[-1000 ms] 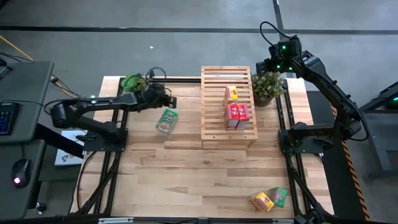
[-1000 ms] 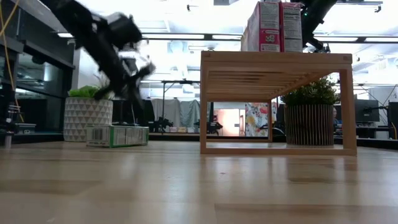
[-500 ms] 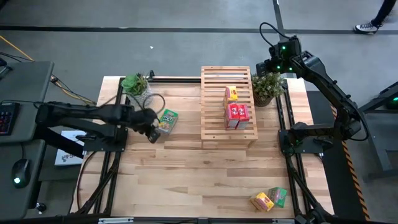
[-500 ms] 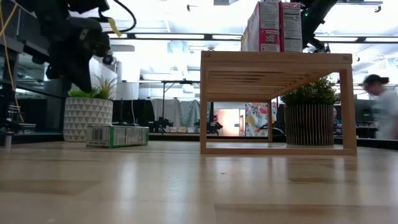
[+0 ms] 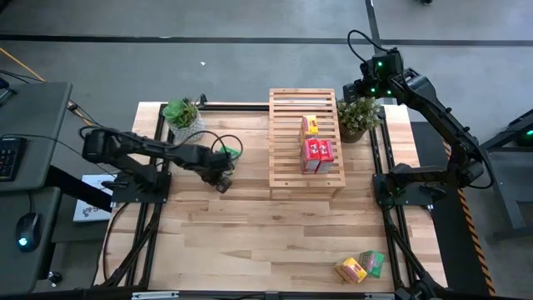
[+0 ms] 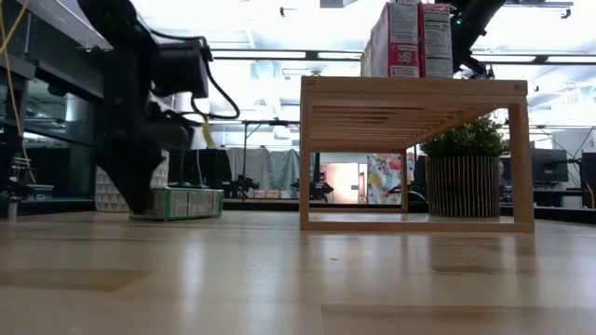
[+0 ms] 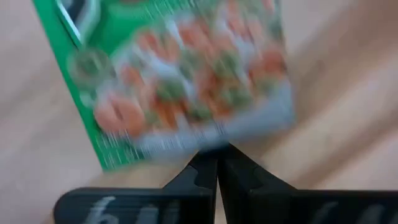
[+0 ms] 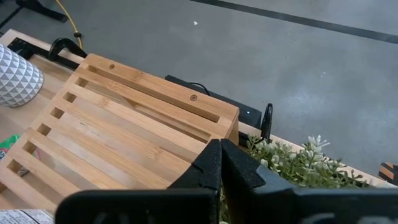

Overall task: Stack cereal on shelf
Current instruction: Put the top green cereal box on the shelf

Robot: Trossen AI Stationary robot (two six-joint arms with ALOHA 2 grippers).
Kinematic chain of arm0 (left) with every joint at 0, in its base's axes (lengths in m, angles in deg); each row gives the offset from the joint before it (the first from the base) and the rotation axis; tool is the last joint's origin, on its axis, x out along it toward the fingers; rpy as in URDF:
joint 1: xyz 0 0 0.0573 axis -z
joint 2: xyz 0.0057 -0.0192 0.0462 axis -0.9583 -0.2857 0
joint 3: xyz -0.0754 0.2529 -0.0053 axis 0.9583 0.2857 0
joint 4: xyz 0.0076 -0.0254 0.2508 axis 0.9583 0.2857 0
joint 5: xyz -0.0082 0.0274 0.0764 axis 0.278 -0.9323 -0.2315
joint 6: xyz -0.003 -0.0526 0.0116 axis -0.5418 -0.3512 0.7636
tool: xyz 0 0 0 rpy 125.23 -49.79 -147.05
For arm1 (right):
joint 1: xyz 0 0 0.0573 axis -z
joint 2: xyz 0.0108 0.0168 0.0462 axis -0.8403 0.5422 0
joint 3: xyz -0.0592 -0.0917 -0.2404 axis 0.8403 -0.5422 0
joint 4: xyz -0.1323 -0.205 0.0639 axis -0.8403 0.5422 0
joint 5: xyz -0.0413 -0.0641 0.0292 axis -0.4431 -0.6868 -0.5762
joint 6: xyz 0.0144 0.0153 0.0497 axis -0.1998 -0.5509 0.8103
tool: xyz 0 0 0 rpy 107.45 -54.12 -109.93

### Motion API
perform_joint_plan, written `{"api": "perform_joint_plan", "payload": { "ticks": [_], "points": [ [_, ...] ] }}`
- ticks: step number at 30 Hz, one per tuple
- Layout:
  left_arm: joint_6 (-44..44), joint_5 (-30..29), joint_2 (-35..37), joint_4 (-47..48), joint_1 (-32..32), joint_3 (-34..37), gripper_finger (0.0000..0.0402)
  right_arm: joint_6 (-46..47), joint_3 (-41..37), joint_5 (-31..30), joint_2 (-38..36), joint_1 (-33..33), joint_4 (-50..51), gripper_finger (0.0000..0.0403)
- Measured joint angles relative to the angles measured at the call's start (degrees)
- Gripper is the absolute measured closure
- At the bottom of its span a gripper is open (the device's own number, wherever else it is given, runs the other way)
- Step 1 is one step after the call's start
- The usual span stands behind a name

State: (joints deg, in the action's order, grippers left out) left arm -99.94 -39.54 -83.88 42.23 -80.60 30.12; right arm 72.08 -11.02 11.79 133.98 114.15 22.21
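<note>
Lying nearest the table's front edge, a small yellow cardboard cereal box (image 5: 351, 269) and a small green one (image 5: 372, 262) are sitting side by side, touching, at the front right corner. Farther back, the left gripper (image 5: 221, 182) is hanging low over the wooden tabletop (image 5: 250, 233) with its dark fingers (image 7: 217, 177) pressed together, gripping nothing. Its tips are pointing at the near edge of a second green cardboard cereal box (image 7: 180, 81), which is lying flat just left of the light slatted wooden shelf (image 5: 286, 125) (whether the tips are touching the box cannot be told). On the shelf's top, two red cereal boxes (image 5: 316, 155) are standing together, and a yellow one (image 5: 310, 125) is standing just behind them. Farthest back, the right gripper (image 8: 219, 155) is waiting, closed and empty, above the shelf's far right corner, beside a leafy green potted plant (image 5: 359, 115).
</note>
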Motion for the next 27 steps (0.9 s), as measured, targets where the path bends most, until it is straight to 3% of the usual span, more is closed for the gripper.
{"api": "perform_joint_plan", "payload": {
  "ticks": [7, 11, 14, 19, 22, 27],
  "points": [
    [3.0, -7.1, -2.8, -4.2, -4.6, -2.4, 0.0401, 0.0, 0.0, 0.0, 0.0, 0.0, 0.0, 0.0403],
    [8.5, -7.4, -4.5, -8.3, -9.1, -4.9, 0.0401, 0.0, 0.0, 0.0, 0.0, 0.0, -0.2, 0.0403],
    [12.3, -6.1, -4.8, -6.4, -11.8, -7.8, 0.0401, 0.0, 0.0, 0.0, 0.0, 0.0, -0.2, 0.0403],
    [17.6, -4.6, 1.2, -4.0, -12.5, -9.7, 0.0402, 0.0, 0.0, 0.0, 0.0, 0.0, -0.2, 0.0403],
    [17.8, -8.1, 7.5, -13.1, -10.8, -5.1, 0.0401, 0.0, 0.0, 0.0, 0.0, 0.0, -0.2, 0.0403],
    [12.3, -9.8, 17.3, -39.0, -6.6, 11.7, 0.0401, 0.0, 0.0, 0.0, 0.0, 0.0, -0.1, 0.0403]
  ]
}}
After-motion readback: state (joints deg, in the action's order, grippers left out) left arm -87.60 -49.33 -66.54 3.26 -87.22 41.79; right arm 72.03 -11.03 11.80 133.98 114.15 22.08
